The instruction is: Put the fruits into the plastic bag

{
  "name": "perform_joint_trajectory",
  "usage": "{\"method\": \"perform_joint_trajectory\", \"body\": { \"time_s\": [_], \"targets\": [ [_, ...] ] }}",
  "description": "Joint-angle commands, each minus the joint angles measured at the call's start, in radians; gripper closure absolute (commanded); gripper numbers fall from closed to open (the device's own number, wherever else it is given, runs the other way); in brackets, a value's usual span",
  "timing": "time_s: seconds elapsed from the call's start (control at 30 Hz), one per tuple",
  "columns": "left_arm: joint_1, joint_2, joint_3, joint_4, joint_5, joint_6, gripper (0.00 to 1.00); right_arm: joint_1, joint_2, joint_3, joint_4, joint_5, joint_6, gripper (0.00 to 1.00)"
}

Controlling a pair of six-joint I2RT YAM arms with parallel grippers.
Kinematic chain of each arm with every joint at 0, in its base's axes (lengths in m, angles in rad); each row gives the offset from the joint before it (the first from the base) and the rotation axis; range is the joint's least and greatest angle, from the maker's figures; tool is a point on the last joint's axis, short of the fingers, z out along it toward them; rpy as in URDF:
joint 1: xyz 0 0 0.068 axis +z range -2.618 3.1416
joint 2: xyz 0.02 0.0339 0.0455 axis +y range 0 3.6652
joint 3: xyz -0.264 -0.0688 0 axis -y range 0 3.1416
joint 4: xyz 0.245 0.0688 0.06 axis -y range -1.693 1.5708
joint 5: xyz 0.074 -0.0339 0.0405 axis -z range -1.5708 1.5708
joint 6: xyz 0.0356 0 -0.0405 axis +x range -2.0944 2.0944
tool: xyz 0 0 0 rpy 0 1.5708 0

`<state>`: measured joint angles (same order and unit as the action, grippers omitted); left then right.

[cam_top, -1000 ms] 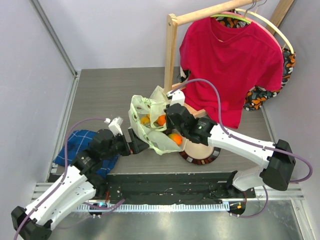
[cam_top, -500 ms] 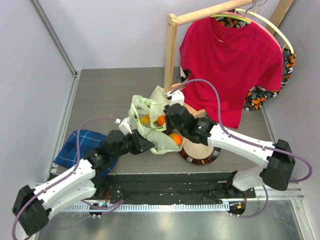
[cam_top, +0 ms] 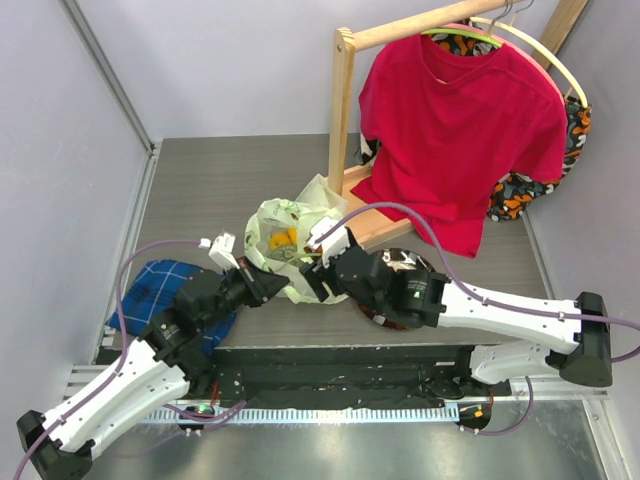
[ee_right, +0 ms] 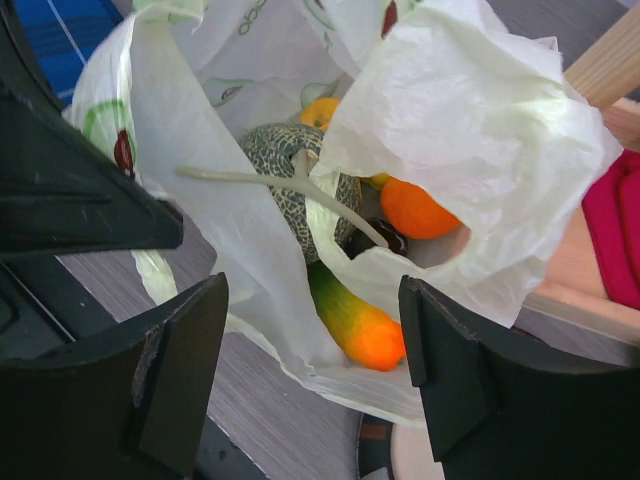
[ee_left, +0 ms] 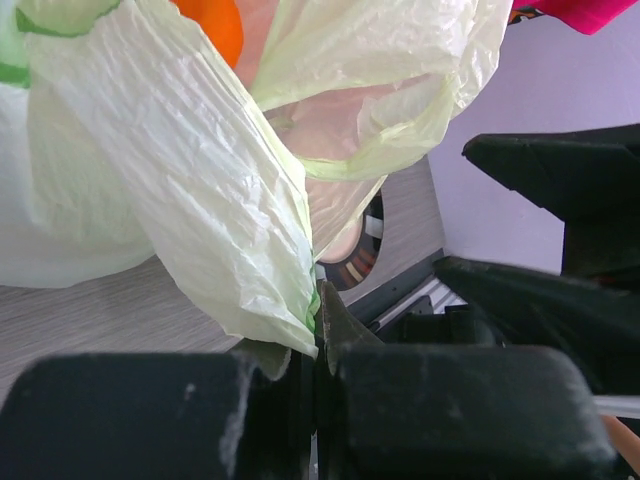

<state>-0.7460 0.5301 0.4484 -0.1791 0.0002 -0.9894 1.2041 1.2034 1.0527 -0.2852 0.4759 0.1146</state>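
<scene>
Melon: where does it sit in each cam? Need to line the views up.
Top external: small and grey-green, just below the yellow-orange in the mouth of the plastic bag, left of centre.
Left wrist: not in it; just bag film and an orange piece at the top edge.
Right wrist: the netted melon is centre, inside the open bag.
Shared landmark: the plastic bag, in all three views.

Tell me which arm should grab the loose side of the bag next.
Right. The right gripper is open just above the bag; the left gripper is shut on the bag's edge, so busy.
</scene>
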Motion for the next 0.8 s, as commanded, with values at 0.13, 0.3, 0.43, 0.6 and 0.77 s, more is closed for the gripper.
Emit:
{"method": "perform_joint_trajectory", "body": {
  "time_s": [0.13, 0.3, 0.43, 0.6, 0.77],
  "targets": [
    [-0.001, -0.028, 0.076, -0.08, -0.049, 0.043, 1.0, 0.124, 0.126, 0.052, 0.049, 0.17, -0.234, 0.22],
    [-0.001, -0.047, 0.082, -0.094, -0.055, 0.046, 1.0, 0.118, 0.206, 0.064, 0.06, 0.26, -0.289, 0.18],
    [-0.001, -0.065, 0.082, -0.108, -0.062, 0.047, 1.0, 0.083, 0.249, 0.066, 0.061, 0.285, -0.276, 0.2],
    [-0.001, -0.078, 0.081, -0.122, -0.068, 0.047, 1.0, 0.023, 0.251, 0.033, 0.069, 0.238, -0.259, 0.24],
    [-0.001, -0.081, 0.085, -0.117, -0.075, 0.051, 1.0, -0.046, 0.263, 0.001, 0.086, 0.138, -0.253, 0.36]
  ]
}}
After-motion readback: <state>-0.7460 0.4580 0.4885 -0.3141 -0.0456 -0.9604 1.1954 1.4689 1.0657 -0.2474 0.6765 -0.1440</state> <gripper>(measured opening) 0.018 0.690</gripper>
